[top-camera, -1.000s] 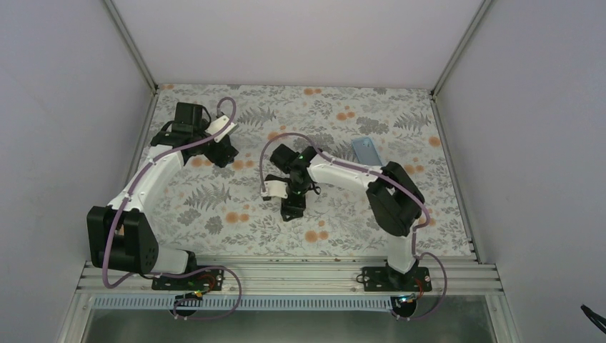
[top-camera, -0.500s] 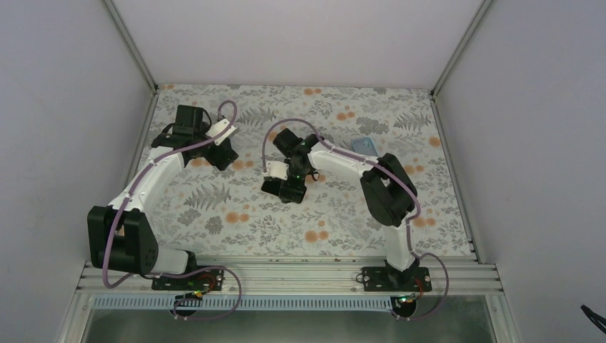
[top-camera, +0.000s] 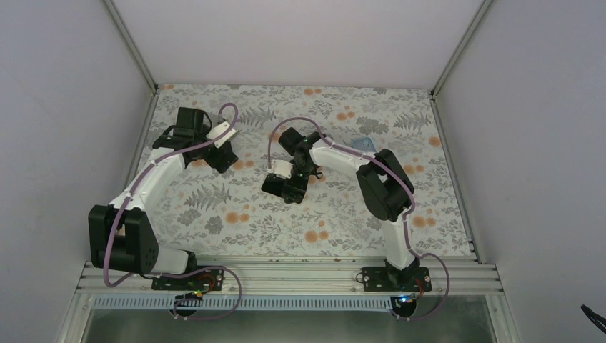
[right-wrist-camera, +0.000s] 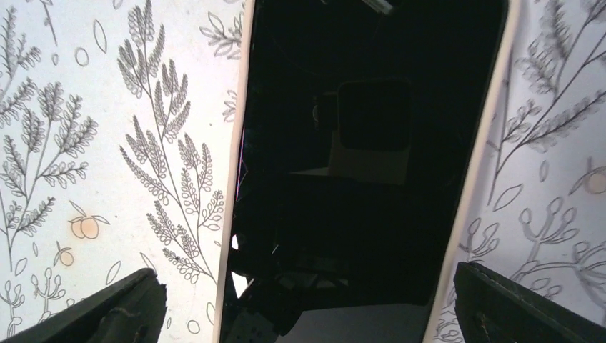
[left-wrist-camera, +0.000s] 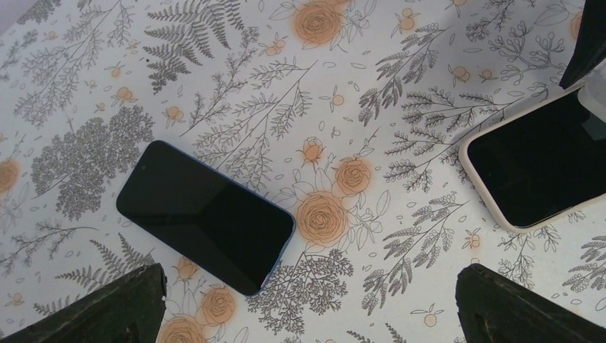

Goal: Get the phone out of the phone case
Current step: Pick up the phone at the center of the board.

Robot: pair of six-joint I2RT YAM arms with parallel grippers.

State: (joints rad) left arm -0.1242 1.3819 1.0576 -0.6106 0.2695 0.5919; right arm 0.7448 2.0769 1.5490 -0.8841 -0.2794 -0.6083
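Your left gripper hangs over the far-left part of the floral table with its jaws spread wide and nothing between them; both fingers sit at the bottom corners of the left wrist view. Below it, a loose phone with a dark screen and a blue edge lies flat on the table, screen up, touching neither finger. Right of that and well apart from it, the phone lies screen up in its cream phone case, near the middle of the table. It's fully seated, with the rim showing along both long sides in the right wrist view. Your right gripper is directly above it, jaws wide and one finger on each side of the case, so it isn't clamped. You can't tell from these views whether either finger touches the rim. The top view hides part of the cased phone under the right wrist. Further right, a flat blue item lies on the table behind the right forearm, partly covered by it; what it is can't be made out.
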